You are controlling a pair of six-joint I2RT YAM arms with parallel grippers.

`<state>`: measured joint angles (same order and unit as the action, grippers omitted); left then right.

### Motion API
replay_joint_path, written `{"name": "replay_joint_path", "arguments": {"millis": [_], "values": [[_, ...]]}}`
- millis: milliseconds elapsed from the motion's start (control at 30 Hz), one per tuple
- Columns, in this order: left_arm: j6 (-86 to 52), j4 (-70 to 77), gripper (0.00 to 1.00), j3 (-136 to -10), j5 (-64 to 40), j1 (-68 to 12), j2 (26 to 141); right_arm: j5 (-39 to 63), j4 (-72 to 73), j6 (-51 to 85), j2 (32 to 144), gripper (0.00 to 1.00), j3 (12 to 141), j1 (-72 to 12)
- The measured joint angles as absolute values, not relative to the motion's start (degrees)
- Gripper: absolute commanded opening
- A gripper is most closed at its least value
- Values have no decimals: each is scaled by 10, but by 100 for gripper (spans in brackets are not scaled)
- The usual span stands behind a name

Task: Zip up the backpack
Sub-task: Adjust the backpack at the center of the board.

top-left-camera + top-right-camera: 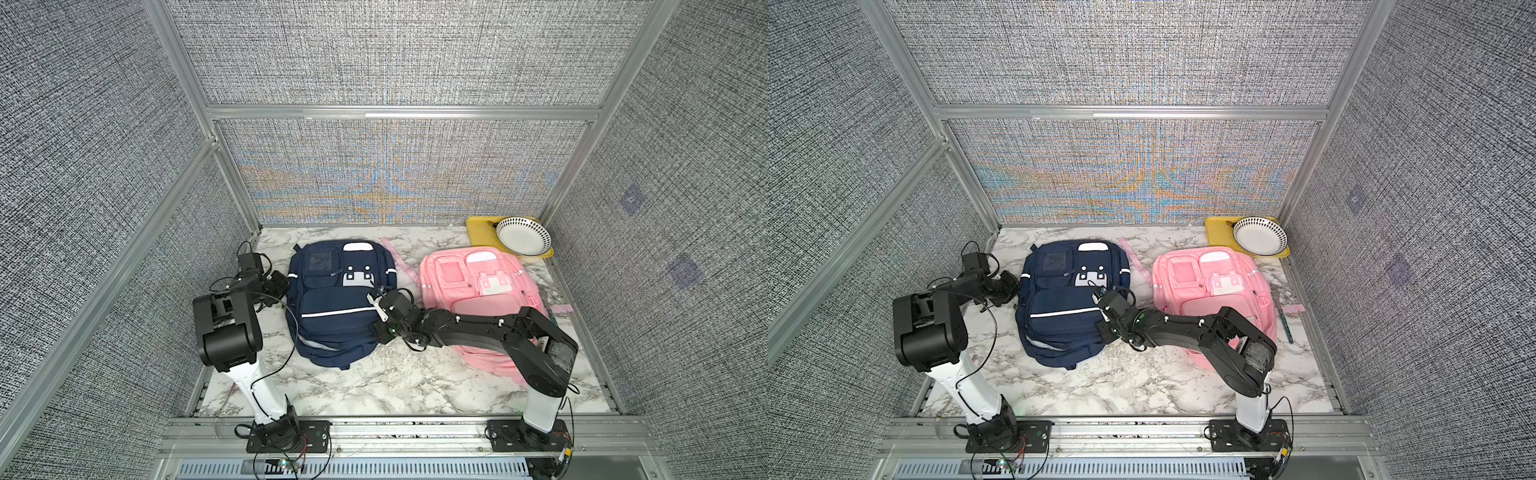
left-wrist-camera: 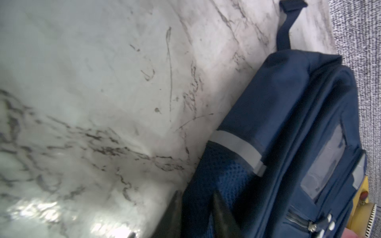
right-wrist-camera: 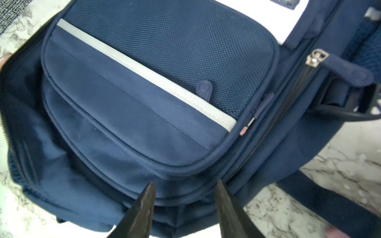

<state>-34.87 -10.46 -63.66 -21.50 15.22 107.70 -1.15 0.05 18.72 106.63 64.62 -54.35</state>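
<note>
backpack [image 1: 332, 320] side seemingly pinched in left jaws; right jaws apart.

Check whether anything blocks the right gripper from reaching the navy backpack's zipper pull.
Nothing visible does. The right gripper hovers open over the navy backpack; only the bag's own fabric lies between it and the zipper pull.

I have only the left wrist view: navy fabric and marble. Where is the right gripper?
Observer: The right gripper is over the navy backpack's right edge, jaws open.
Operator: Is a zipper slider near it?
Observer: Yes; the right wrist view shows a slider ahead of the jaws, untouched.
Operator: Anything else nearby?
Observer: A pink backpack lies beside the navy one, on its right.
</note>
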Motion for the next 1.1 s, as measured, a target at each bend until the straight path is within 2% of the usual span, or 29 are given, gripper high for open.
{"name": "replay_joint_path", "arguments": {"millis": [33, 433, 833, 967, 1100], "values": [[-348, -101, 0, -634, -216, 150, 1073, -10, 3, 193, 1070, 52, 645, -539], [-378, -66, 0, -550, -218, 140, 978, 37, 29, 212, 1115, 53, 662, -450], [-426, -171, 0, -458, -208, 110, 806, 25, 5, 178, 1209, 53, 828, -379], [-435, -210, 0, -442, -208, 101, 763, 28, -5, 162, 1205, 54, 852, -379], [-438, -236, 0, -432, -210, 99, 740, 35, -7, 157, 1154, 54, 829, -386]]}}
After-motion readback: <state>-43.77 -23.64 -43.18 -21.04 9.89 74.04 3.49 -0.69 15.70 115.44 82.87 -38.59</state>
